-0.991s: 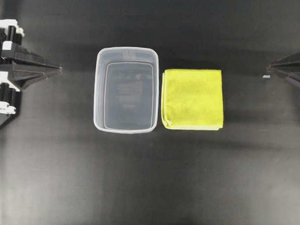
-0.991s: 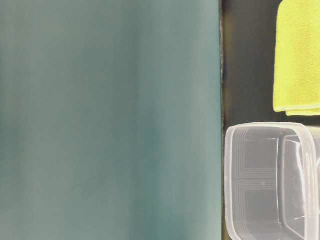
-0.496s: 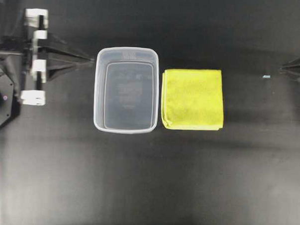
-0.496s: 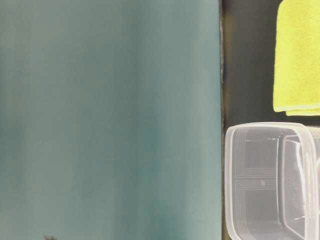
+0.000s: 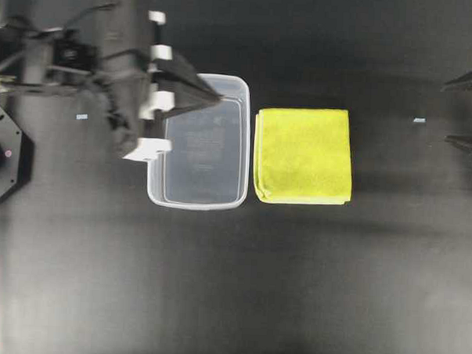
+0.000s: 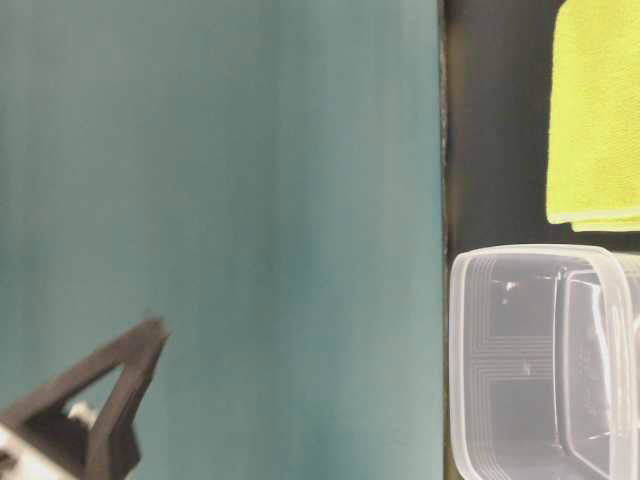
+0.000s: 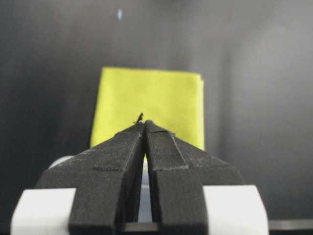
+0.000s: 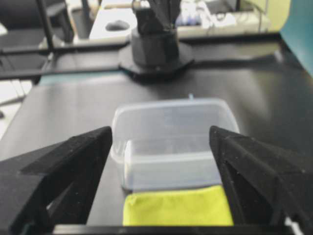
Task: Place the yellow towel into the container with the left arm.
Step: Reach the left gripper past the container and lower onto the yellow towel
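Observation:
The yellow towel (image 5: 303,156) lies folded flat on the black table, just right of the container (image 5: 196,204), which stands upright and empty. My left gripper (image 5: 220,100) is shut and empty. It hovers over the container's upper left part and points toward the towel. In the left wrist view its closed tips (image 7: 144,122) line up with the towel (image 7: 151,98) ahead. My right gripper (image 5: 445,114) is open and empty at the right edge, apart from the towel. The right wrist view shows its spread fingers (image 8: 161,132) framing the towel (image 8: 176,208) and the container (image 8: 171,105).
A small pale speck (image 5: 419,120) lies on the table right of the towel, and another (image 5: 82,117) lies left of the container. The left arm's base (image 8: 156,49) stands left of the container. A teal panel (image 6: 220,200) fills most of the table-level view, where the left gripper's tip (image 6: 150,330) shows low.
My left arm has swung right from the table's left edge to above the container. My right gripper has drawn back toward the right edge and opened.

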`<action>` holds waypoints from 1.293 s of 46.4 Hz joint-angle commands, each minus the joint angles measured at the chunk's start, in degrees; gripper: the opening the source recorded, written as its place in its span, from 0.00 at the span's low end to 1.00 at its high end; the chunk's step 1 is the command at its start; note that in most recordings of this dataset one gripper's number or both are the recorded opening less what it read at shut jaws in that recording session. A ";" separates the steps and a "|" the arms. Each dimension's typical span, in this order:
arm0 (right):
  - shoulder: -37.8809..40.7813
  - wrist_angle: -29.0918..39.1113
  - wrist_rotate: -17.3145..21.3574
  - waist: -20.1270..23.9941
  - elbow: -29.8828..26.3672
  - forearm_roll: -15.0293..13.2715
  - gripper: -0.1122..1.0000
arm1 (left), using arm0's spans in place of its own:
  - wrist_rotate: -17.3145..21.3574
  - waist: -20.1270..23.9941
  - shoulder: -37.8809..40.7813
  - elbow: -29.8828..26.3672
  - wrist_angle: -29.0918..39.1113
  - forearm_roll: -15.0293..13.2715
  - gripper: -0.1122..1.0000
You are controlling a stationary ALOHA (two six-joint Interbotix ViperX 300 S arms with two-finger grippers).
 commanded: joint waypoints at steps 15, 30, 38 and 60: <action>-2.72 0.00 0.00 -1.41 0.00 0.18 0.78 | 7.65 0.00 17.75 -19.16 12.13 0.26 0.66; -4.13 0.00 -0.09 -2.11 0.44 0.18 0.78 | 11.78 -0.09 35.42 -32.61 21.09 0.26 0.91; -4.48 0.09 0.00 -2.11 0.53 0.18 0.78 | 10.63 -0.53 42.71 -35.95 21.09 0.26 0.91; -6.06 0.62 0.00 -2.11 0.35 0.18 0.78 | 10.72 -1.93 52.73 -37.00 19.16 0.26 0.91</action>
